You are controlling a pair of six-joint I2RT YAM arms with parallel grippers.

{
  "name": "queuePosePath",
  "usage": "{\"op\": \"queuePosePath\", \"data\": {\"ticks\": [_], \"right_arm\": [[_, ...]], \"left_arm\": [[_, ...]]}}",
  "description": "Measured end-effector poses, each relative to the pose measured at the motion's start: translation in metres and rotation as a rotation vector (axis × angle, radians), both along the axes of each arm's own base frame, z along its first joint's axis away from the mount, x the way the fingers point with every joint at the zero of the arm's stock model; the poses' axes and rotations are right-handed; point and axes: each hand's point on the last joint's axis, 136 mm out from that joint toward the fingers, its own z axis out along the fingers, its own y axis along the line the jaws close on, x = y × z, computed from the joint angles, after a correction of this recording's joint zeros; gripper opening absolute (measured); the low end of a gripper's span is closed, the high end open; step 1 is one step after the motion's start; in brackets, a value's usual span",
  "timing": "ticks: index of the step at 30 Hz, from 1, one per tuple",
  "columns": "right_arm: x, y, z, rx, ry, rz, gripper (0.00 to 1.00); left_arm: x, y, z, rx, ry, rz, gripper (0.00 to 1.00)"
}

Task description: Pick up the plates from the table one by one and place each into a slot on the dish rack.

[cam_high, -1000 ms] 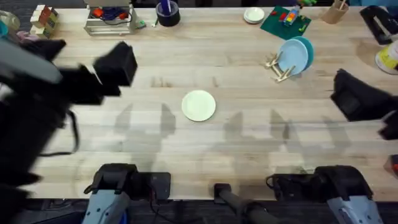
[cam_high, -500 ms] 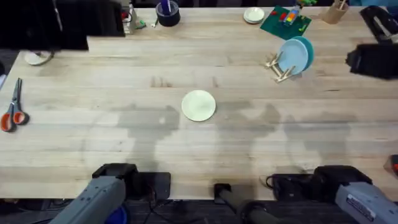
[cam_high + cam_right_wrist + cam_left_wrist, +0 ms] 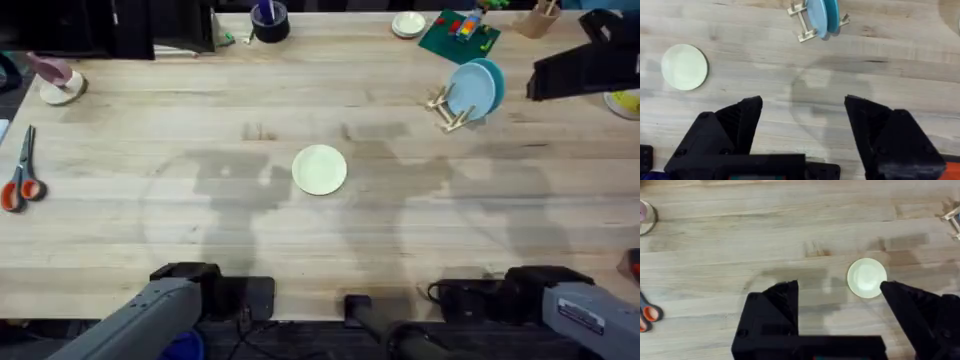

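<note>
Maple planks run across the worktop, with clutter pushed to the far edge and scissors off to my left. One cream plate lies flat near the middle; two blue plates already stand upright in the dish rack, well apart from it toward the far right.

For the step in hand I'd bring one arm down over the cream plate, slide a finger under its rim so it tips up, and only then pinch the edge; a flat grab from above would probably slip.

Both arms are raised high, wrists looking down. My left gripper is spread wide, the plate just beside one finger. My right gripper is spread too, over bare wood to the right of the plate.
</note>
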Motion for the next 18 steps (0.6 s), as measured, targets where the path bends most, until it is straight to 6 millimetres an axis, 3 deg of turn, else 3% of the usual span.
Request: {"op": "queuePosePath", "data": {"ticks": [7, 8, 13, 14, 18], "right_arm": [[0.001, 0.0, -0.0001, 0.0, 0.002, 0.0, 0.992], [0.001, 0.0, -0.0001, 0.0, 0.002, 0.0, 0.992], [0.001, 0.0, -0.0001, 0.0, 0.002, 0.0, 0.992], [0.001, 0.0, -0.0001, 0.0, 0.002, 0.0, 0.992], [0.001, 0.0, -0.0001, 0.0, 0.002, 0.0, 0.992]], "left_arm": [[-0.0001, -0.0001, 0.0, -0.001, 0.0, 0.0, 0.993], [0.0, -0.0002, -0.0001, -0.004, 0.001, 0.003, 0.917], [-0.0002, -0.0009, 0.0, -0.007, 0.001, 0.0, 0.147], [-0.0003, -0.0018, -0.0001, -0.009, 0.002, -0.005, 0.069], [-0.0019, -0.0098, 0.0, -0.047, 0.006, -0.033, 0.043]]}}
